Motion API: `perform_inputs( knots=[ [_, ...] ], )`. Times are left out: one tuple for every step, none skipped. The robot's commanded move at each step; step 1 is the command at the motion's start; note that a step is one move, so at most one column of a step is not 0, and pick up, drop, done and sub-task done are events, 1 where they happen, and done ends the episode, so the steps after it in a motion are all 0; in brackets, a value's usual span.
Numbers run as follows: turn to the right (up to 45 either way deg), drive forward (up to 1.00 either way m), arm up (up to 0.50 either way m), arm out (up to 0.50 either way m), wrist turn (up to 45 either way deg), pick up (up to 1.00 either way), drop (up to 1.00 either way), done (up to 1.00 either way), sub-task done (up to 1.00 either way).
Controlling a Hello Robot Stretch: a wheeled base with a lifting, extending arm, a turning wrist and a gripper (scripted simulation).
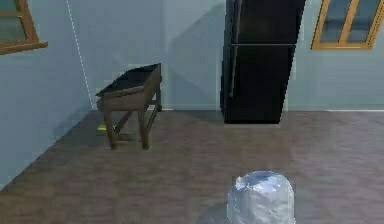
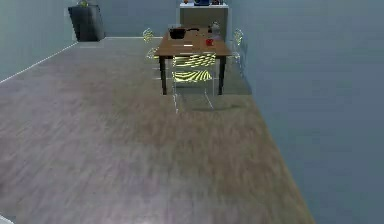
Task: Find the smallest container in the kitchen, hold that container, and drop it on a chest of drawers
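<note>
A dining table (image 2: 190,47) with a brown top stands far out in the arm side view. On it lie a dark object (image 2: 178,33) and a small red thing (image 2: 209,42); their shapes are too small to name. Behind the table a white cabinet (image 2: 204,12) carries some small items.
A black fridge (image 1: 260,60) stands against the far wall in the forward view. A small dark-topped wooden table (image 1: 131,100) stands left of it. A crinkled clear bin (image 1: 261,197) sits low in the foreground. Striped see-through chairs (image 2: 192,70) surround the dining table. Wood floor lies between.
</note>
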Motion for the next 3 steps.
perform_inputs(
  knots=[
    [45.0, 0.00, 0.00, 0.00, 0.0, 0.00, 0.00, 0.00, 0.00],
    [27.0, 0.00, 0.00, 0.00, 0.0, 0.00, 0.00, 0.00, 0.00],
    [0.0, 0.90, 0.00, 0.00, 0.0, 0.00, 0.00, 0.00, 0.00]
  ],
)
